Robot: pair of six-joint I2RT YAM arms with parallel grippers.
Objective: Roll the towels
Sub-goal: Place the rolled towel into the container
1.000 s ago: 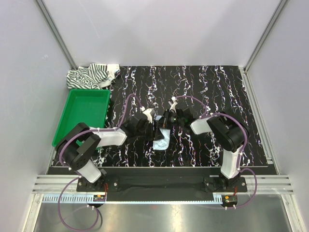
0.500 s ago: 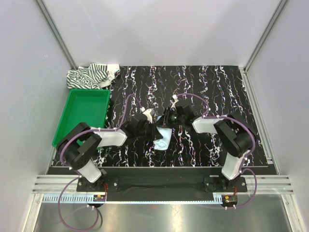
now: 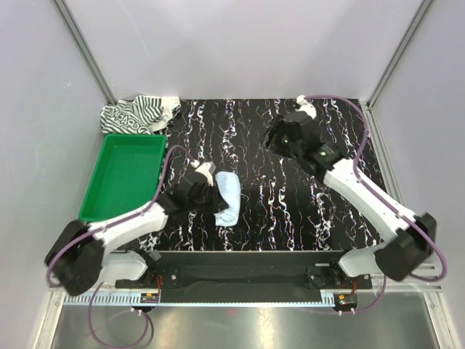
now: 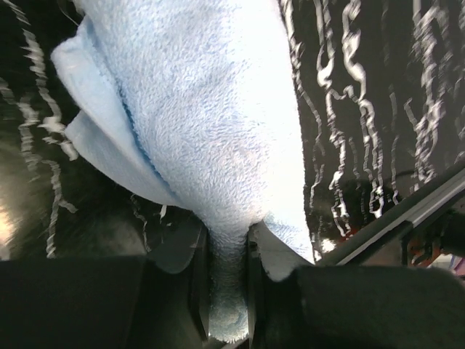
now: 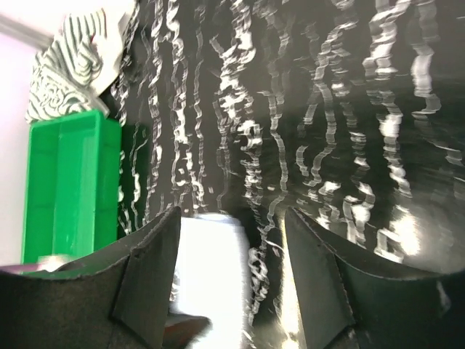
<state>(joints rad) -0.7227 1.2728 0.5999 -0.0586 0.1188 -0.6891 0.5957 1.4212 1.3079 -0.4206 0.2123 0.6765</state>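
At the table's [image 3: 247, 123] far left corner the striped towel [image 3: 138, 114] lies crumpled, not yet rolled. The light blue towel [image 3: 227, 196] looks rolled near centre, its end pinched in my left pincer [image 4: 229, 247]; my right pincer [image 5: 229, 291] gapes empty.

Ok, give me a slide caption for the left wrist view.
Left gripper pinching one end of the rolled light blue towel, with the black marbled table behind it.

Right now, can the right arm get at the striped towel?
Probably yes: the right gripper is open and empty, and nothing stands between it and the striped towel, though far away.
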